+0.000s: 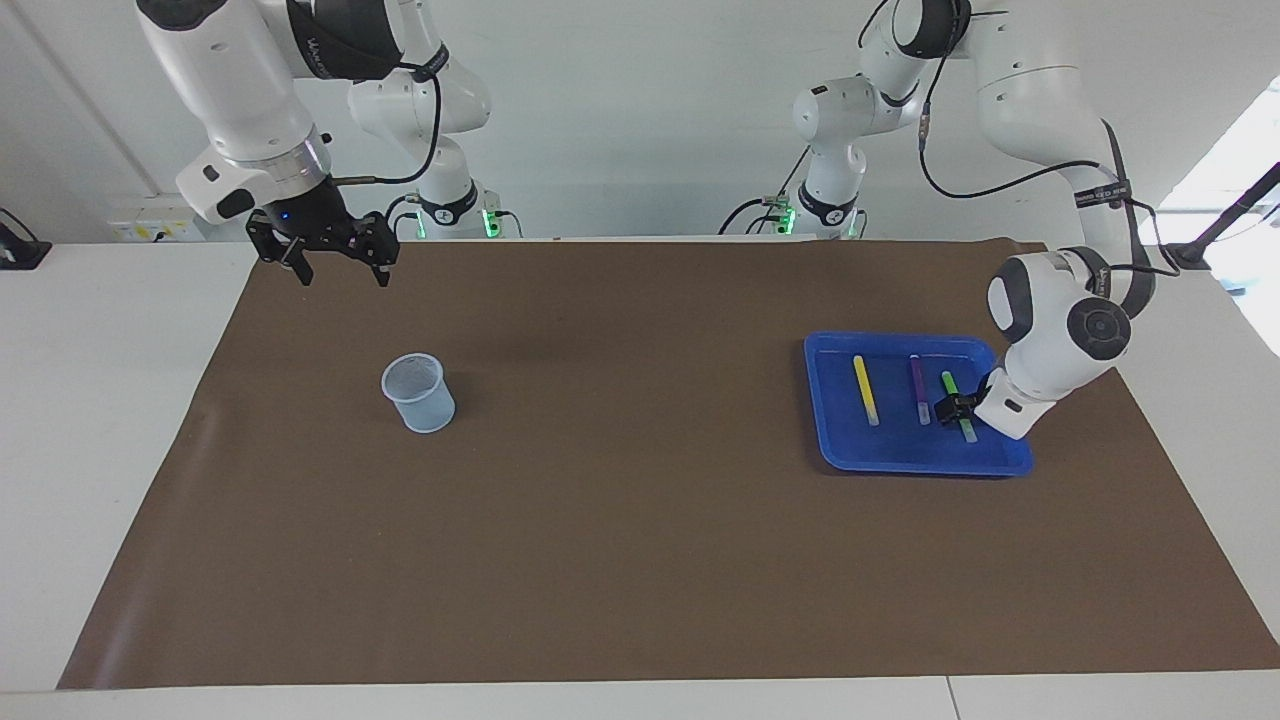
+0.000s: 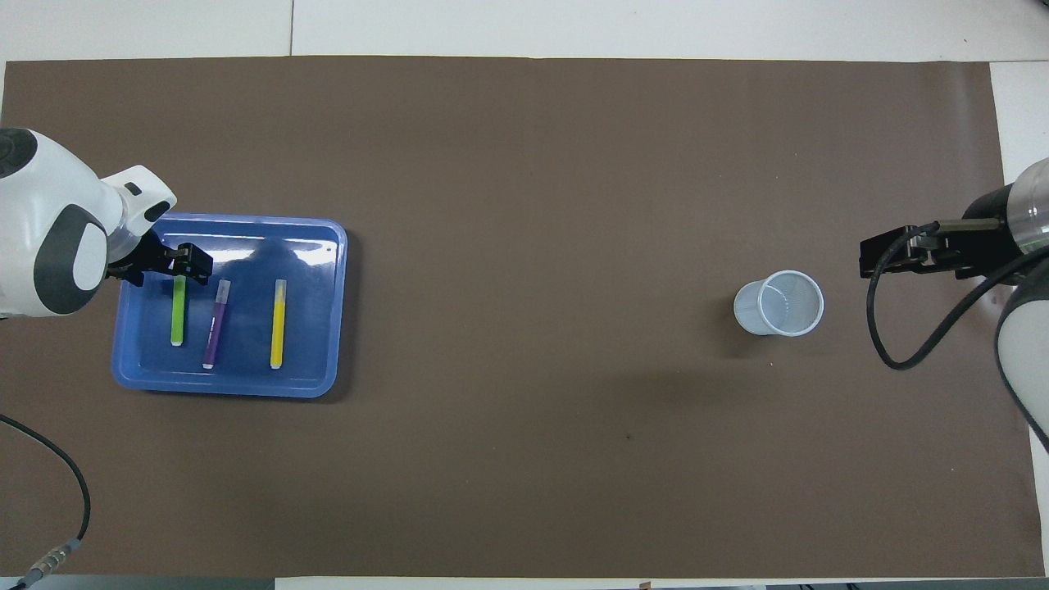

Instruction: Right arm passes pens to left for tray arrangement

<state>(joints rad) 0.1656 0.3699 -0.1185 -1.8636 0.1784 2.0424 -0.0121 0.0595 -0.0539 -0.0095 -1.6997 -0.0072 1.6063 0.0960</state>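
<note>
**Pens all lying in the tray, left gripper letting go of the green one**

Pens are resting side by side in the blue tray (image 1: 830, 440): the yellow pen (image 1: 866, 390) lying well clear of the left gripper (image 1: 956, 405), the purple pen (image 1: 919, 389) just beside it, and the green pen (image 1: 958, 405) directly under its tips. The left gripper is sitting low over the green pen's capped end with its fingers standing apart, so the pen appears to be lying free on the tray floor rather than being clamped.

The right gripper (image 1: 338, 262) is waiting with its fingers spread, hovering over the brown mat (image 1: 640, 560) near the clear plastic cup (image 1: 418, 392), which looks empty.

Judging by this, the step in hand is the release. Doing it well likely means lifting straight up, keeping the fingers wide so neither tip is dragging the green pen or nudging the purple one beside it out of line.
</note>
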